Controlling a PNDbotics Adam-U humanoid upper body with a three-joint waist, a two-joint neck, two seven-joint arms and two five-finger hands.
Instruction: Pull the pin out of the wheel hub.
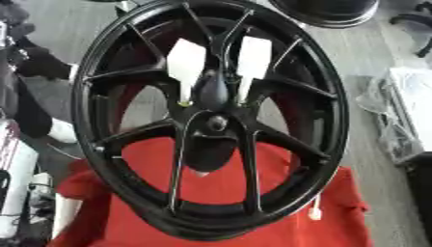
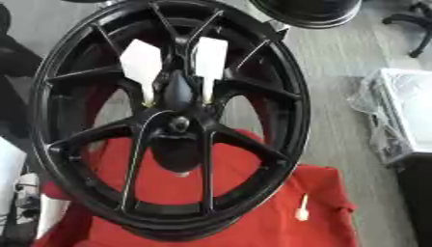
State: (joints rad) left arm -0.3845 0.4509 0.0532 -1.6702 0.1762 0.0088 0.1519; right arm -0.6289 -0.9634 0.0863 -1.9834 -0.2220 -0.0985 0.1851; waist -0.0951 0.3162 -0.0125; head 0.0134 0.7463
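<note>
At centre, a black wheel hub (image 1: 217, 123) is seen within a black spoked wheel (image 1: 101, 72), set on a red cloth (image 1: 211, 188). Two white pins with broad flat heads stand in holes of the hub. A small white pin-like item (image 2: 302, 209) lies near right on the cloth. Neither hand is shown, so finger state cannot be told.

This looks like a workshop; a big black wheel (image 1: 211, 120) sits on a red cloth (image 1: 219, 212); another black wheel (image 2: 308, 12) lies far off on the grey floor (image 1: 363, 53).
</note>
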